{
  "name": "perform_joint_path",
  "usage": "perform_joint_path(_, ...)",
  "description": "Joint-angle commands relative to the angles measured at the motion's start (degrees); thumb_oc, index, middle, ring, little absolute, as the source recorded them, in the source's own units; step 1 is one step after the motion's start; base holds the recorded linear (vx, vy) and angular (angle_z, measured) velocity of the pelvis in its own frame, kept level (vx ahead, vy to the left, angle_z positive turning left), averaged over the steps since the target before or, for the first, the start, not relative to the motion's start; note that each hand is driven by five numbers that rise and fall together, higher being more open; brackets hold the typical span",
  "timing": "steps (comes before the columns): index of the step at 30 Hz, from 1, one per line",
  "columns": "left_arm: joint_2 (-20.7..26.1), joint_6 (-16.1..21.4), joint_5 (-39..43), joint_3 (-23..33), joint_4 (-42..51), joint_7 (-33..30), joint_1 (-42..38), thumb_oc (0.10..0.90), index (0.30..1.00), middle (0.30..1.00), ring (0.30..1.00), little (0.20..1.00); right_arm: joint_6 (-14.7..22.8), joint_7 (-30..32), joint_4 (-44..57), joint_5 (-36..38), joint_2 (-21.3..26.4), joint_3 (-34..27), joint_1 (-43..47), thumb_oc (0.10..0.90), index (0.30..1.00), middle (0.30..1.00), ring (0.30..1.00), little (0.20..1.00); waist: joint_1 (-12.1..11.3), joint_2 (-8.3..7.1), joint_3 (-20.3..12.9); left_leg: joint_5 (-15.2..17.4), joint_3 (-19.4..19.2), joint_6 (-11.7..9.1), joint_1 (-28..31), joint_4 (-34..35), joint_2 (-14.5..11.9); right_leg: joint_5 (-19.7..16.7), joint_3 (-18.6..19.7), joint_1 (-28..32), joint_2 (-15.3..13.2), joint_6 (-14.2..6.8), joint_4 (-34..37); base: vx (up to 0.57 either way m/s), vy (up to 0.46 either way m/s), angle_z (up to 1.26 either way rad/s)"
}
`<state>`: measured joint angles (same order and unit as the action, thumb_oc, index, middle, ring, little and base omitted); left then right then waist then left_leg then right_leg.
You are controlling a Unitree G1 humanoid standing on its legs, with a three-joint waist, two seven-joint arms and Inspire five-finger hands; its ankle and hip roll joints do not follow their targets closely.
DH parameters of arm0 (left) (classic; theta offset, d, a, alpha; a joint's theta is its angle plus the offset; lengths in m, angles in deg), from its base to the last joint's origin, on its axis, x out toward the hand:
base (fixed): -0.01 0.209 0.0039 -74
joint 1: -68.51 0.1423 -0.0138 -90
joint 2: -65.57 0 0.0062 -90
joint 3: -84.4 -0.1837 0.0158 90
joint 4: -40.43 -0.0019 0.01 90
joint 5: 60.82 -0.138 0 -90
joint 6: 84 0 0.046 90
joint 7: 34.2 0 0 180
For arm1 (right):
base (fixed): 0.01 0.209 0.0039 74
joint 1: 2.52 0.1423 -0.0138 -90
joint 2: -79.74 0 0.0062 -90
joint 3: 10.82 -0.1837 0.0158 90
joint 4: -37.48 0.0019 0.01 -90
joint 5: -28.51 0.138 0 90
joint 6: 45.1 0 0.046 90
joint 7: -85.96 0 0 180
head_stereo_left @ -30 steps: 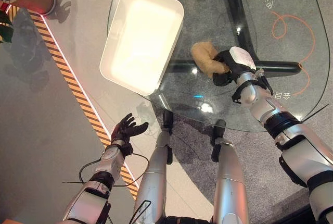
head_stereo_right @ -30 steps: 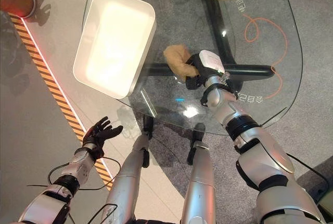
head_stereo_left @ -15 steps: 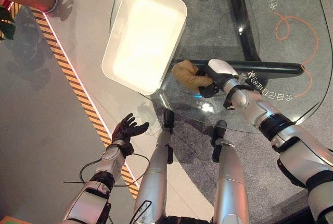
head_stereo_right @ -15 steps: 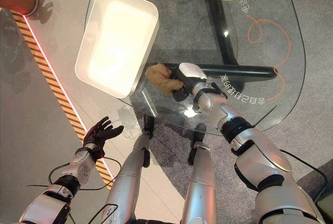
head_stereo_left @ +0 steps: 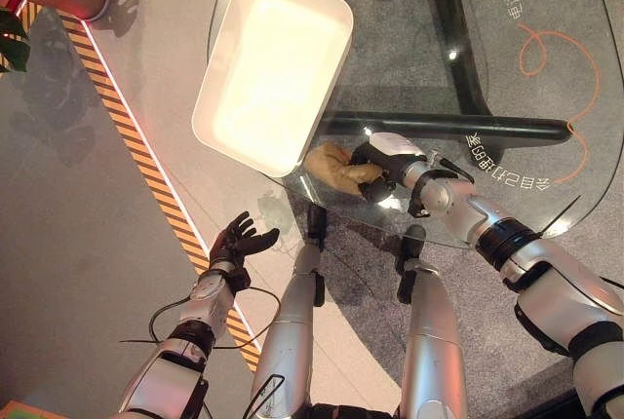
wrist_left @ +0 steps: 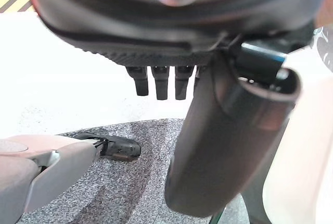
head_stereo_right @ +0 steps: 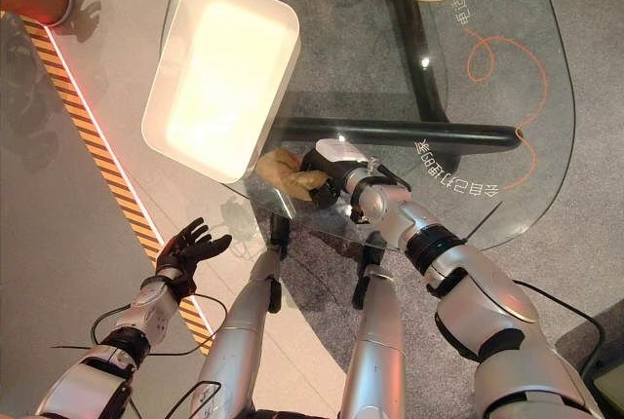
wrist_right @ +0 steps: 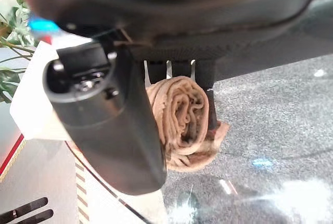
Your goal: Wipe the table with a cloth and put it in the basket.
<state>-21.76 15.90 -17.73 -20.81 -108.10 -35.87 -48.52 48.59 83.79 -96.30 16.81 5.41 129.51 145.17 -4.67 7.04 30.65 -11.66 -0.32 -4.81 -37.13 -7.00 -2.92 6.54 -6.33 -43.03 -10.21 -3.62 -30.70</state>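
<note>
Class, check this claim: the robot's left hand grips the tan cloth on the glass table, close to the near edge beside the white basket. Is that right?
Not quite: it is the right hand whose fingers curl round the tan cloth, as the right wrist view shows. The left hand hangs open off the table. The rest holds: the cloth lies on the glass table, close to the near edge beside the white basket.

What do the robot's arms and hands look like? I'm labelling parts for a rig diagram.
Both arms are silver-grey shells broken by black joint bands. The left hand is dark all over; the right hand is dark too, with a white cover on its upper side.
</note>
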Motion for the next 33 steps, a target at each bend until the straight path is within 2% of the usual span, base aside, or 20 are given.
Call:
perform_joint_path(1,3.11,0.96,-0.75,-0.07,-1.62,0.02,0.17,0.8,0.9,0.9,0.9,0.9,4.73,-1.38,4.36,-1.89,-3.14,1.65,-1.41,0.1,0.3,0.3,0.3,0.2,-0.53,-1.11,-0.85,7.36,1.85,1.57,-0.95,-6.59,3.92,-8.79,-1.83,2.43,-0.44,-2.01,13.0,0.0,0.0,0.0)
perform_joint_path(6,3.0,1.08,-0.32,-0.26,-1.54,-0.25,0.31,0.8,0.9,0.9,0.9,0.9,3.22,1.36,4.08,-1.36,-2.78,0.91,-1.53,0.1,0.3,0.3,0.3,0.2,-0.43,-1.09,-0.85,7.59,1.85,1.55,-0.73,-6.73,3.87,-8.61,-1.68,2.56,-0.43,-1.99,12.78,0.0,0.0,0.0)
perform_joint_path(11,3.47,0.97,-0.02,0.24,-2.24,0.19,0.08,0.8,0.9,0.9,0.9,0.9,0.6,8.56,0.88,0.84,-1.78,-2.42,-1.35,0.1,0.3,0.3,0.3,0.2,-0.36,-1.14,-0.85,7.71,1.49,1.54,-0.46,-6.87,3.57,-8.81,-1.77,2.91,-0.75,-2.2,12.84,0.0,0.0,0.0)
perform_joint_path(15,3.49,1.56,0.29,0.51,-2.7,0.5,0.39,0.8,0.9,0.9,0.9,0.9,-0.49,14.98,-2.11,3.03,-0.48,-5.81,-1.1,0.1,0.3,0.3,0.3,0.2,-0.22,-1.14,-0.85,7.88,1.17,1.6,-0.58,-7.14,3.29,-8.77,-1.65,2.75,-0.68,-2.22,12.43,0.0,0.0,0.0)
perform_joint_path(17,3.64,1.82,0.3,0.7,-2.56,0.32,0.75,0.8,0.9,0.9,0.9,0.9,-1.11,21.68,-5.2,4.99,0.87,-9.74,-0.95,0.1,0.3,0.3,0.3,0.2,-0.18,-1.33,-0.85,8.07,1.03,1.76,-0.96,-7.46,2.93,-8.79,-1.61,2.45,-0.57,-2.32,12.04,0.0,0.0,0.0)
perform_joint_path(24,3.6,2.39,0.34,0.71,-0.65,-1.25,2.54,0.8,0.9,0.9,0.9,0.9,-0.57,34.93,-10.73,7.79,3.98,-19.44,-0.93,0.1,0.3,0.3,0.3,0.2,0.08,-1.57,-0.85,8.6,1.38,2.38,-1.63,-8.01,2.64,-8.95,-1.37,1.87,0.07,-2.37,11.54,0.0,-0.019,0.06)
perform_joint_path(33,4.35,2.42,1.38,0.63,0.24,-1.22,3.17,0.8,0.9,0.9,0.9,0.9,-0.42,40.11,-11.57,10.67,6.91,-22.75,-1.37,0.1,0.3,0.3,0.3,0.2,0.6,-1.62,-0.85,9.15,1.49,2.94,-2.44,-8.64,2.79,-9.0,-0.99,0.91,0.37,-2.3,11.26,0.0,-0.003,0.02)
